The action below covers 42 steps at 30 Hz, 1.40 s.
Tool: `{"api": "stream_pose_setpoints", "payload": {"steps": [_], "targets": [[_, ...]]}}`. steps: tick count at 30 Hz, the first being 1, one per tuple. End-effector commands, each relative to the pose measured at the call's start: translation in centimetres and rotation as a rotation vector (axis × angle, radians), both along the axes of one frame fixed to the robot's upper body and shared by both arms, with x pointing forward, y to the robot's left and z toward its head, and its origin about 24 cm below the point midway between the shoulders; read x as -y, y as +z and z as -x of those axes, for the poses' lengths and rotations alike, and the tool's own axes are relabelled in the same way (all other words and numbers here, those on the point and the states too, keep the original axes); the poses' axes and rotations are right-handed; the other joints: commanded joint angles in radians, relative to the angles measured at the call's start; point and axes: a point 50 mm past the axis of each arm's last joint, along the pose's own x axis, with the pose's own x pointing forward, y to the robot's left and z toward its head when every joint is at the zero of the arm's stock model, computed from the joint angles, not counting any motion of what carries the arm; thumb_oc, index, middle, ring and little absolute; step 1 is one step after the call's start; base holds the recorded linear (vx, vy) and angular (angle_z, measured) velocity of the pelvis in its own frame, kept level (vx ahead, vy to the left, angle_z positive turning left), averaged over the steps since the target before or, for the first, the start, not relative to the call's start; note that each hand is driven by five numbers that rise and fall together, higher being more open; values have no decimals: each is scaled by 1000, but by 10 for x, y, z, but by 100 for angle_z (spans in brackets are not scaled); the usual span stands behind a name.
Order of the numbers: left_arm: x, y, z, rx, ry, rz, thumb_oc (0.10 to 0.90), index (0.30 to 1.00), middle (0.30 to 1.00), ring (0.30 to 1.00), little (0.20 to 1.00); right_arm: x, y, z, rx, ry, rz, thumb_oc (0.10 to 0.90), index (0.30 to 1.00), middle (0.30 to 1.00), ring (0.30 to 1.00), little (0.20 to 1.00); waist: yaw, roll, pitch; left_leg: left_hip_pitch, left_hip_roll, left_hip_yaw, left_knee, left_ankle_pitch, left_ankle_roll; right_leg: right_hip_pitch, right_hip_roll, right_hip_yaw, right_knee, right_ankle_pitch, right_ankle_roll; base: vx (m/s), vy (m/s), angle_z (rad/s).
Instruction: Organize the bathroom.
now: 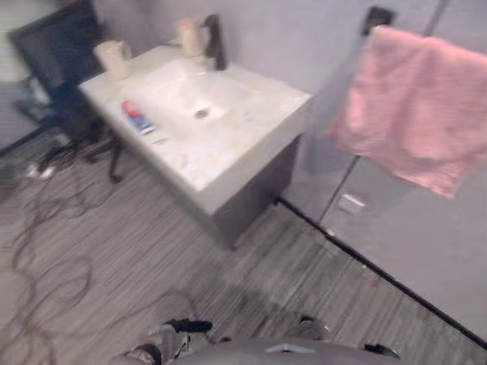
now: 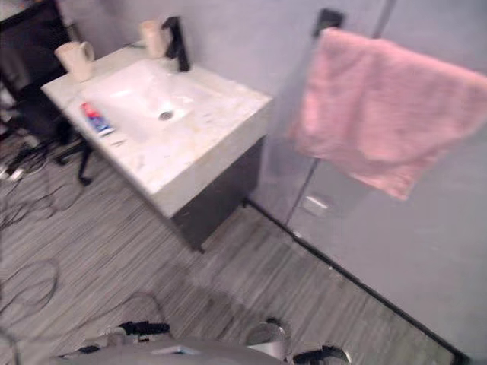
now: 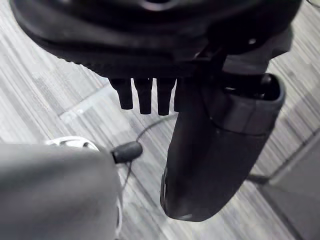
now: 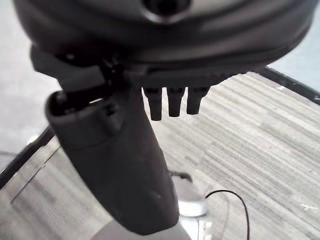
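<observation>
While both hands (image 3: 210, 150) (image 4: 115, 165) hang spread over the floor (image 1: 152, 251), a toothpaste tube (image 1: 138, 117) lies on the sink (image 1: 228, 144) and a pink towel (image 1: 415, 106) hangs off to the right.

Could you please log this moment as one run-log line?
left hand: open, empty | right hand: open, empty | toothpaste tube: on sink counter | pink towel: hanging

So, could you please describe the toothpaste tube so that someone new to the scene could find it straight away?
Start at the white sink counter standing against the grey wall. On its left rim, beside the basin and nearer than the two beige cups, lies the toothpaste tube. It is the only flat, red-and-blue thing on the counter; everything else there is pale or black.
</observation>
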Motion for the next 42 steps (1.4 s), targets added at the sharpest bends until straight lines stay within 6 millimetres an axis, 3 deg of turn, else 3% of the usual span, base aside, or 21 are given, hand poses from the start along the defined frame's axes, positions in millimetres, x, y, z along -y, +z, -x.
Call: {"api": "stream_pose_setpoints", "payload": {"steps": [1,4,6,7,8,9,12,14,16,19,24,25,27,29,32,37,39,42], "targets": [[-27,3,15,-56,11,-89,800,900,900,900,900,7,11,-39,41,49,40,800,900,900,900,900,26,-38,-7,93,66,-12,14,-64,-53,-135,36,83,-134,100,98,-124,594,123],[-26,3,13,-49,7,-98,800,900,900,900,900,6,11,-38,28,55,28,800,900,900,900,900,29,-35,2,77,23,-31,-8,-61,-32,-149,-20,108,-109,140,96,-56,341,55],[-26,3,10,-36,19,-99,800,900,900,900,900,5,10,-36,12,45,20,800,900,900,900,900,21,-27,5,75,17,-42,-26,-51,-28,-154,-12,143,-89,137,88,-21,322,55],[-26,5,2,-10,-38,-109,800,900,900,900,900,4,7,-27,-8,-15,8,800,900,900,900,900,-13,-10,13,69,16,-72,-41,-23,-27,-161,63,229,-32,102,69,12,264,66],[-26,5,-1,-5,-55,-111,800,900,900,900,900,4,7,-25,-11,-29,6,800,900,900,900,900,-21,-6,15,68,18,-82,-43,-18,-26,-166,85,248,-13,90,65,38,267,92],[-24,7,-9,12,-101,-116,800,900,900,900,900,2,5,-20,-25,-59,1,800,900,900,900,900,-44,4,20,63,21,-106,-48,-4,-24,-175,145,291,22,58,54,40,186,156],[-20,12,-30,58,-130,-130,800,900,900,900,900,-4,1,-7,-79,-80,-19,800,900,900,900,900,-88,4,30,54,-5,-149,-60,9,-10,-181,267,308,41,-2,35,70,200,159],[-21,13,-34,63,-115,-137,800,900,900,900,900,-7,-1,-4,-97,-70,-34,800,900,900,900,900,-94,-4,33,57,-21,-143,-62,4,-5,-181,291,281,24,-10,30,65,112,74],[-24,14,-33,55,-109,-153,800,900,900,900,900,-14,-4,-1,-121,-35,-66,800,900,900,900,900,-98,-28,34,70,-65,-137,-61,-21,11,-195,326,234,-31,9,31,77,49,28],[-25,13,-29,43,-108,-157,800,900,900,900,900,-16,-5,3,-132,-33,-81,800,900,900,900,900,-98,-32,37,64,-80,-143,-55,-23,23,-167,340,256,-56,10,20,59,-7,-10],[-23,9,-18,27,-141,-155,800,900,900,900,900,-14,-6,9,-135,-51,-74,800,900,900,900,900,-97,-45,28,47,-91,-128,36,-47,0,-87,348,291,-126,24,12,95,17,8],[-21,9,-21,43,-135,-146,800,900,900,900,900,-11,-5,12,-141,-48,-55,800,900,900,900,900,-96,-63,28,-3,-64,-113,165,-21,-39,-49,337,309,-158,38,-1,55,52,11],[-19,11,-26,69,-149,-144,800,900,900,900,900,-7,-4,12,-140,-53,-46,800,900,900,900,900,-91,-84,33,-50,-28,-113,249,-23,-51,-21,318,321,-172,42,-10,68,94,33],[-18,11,-29,86,-141,-147,800,900,900,900,900,-6,-4,10,-142,-42,-37,800,900,900,900,900,-82,-103,32,-68,0,-128,274,-42,-42,-6,304,333,-177,42,-14,90,128,26],[-18,11,-29,87,-126,-150,800,900,900,900,900,-5,-3,7,-153,-19,-23,800,900,900,900,900,-68,-112,25,-75,53,-151,255,-20,-41,-2,298,350,-172,28,-20,115,168,-3],[-18,11,-27,85,-116,-151,800,900,900,900,900,-1,0,1,-136,-11,-4,800,900,900,900,900,-56,-101,18,-47,166,-184,150,71,-71,17,287,399,-166,-6,-16,153,279,-20],[-17,11,-27,82,-114,-150,800,900,900,900,900,0,0,0,-133,-12,0,800,900,900,900,900,-57,-96,17,-35,169,-185,129,63,-72,16,278,405,-159,-12,-10,125,315,-13],[-15,8,-19,67,-108,-138,800,900,900,900,900,2,3,-11,-94,-22,21,800,900,900,900,900,-57,-53,18,11,155,-181,63,26,-82,-40,226,406,-76,-42,37,167,573,-14]]}}
